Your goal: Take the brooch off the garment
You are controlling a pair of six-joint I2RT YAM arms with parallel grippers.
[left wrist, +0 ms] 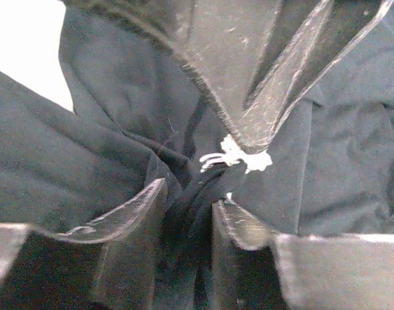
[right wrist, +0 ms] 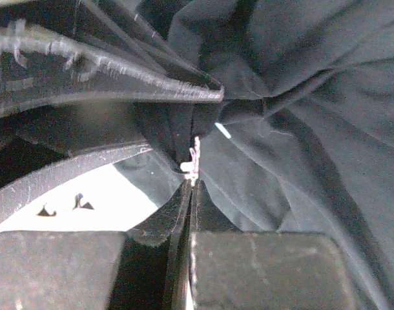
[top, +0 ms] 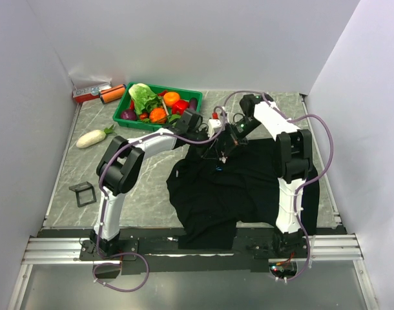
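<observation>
The desk [top: 87, 168] carries the black garment [top: 216, 194], lying loosely spread near the arms' bases and bunched up at its far side, where both arms meet. There the left end effector [left wrist: 189, 197] has its fingers apart around a raised fold of cloth, probably to steady the fabric under the pin. Whether it presses the fold cannot be told. The right end effector [right wrist: 191, 188] comes in from the opposite side, fingers closed together on the tiny brooch [right wrist: 193, 165]. The brooch sits at the fold's crest touching the cloth, seemingly not yet free, ready for a pull away.
</observation>
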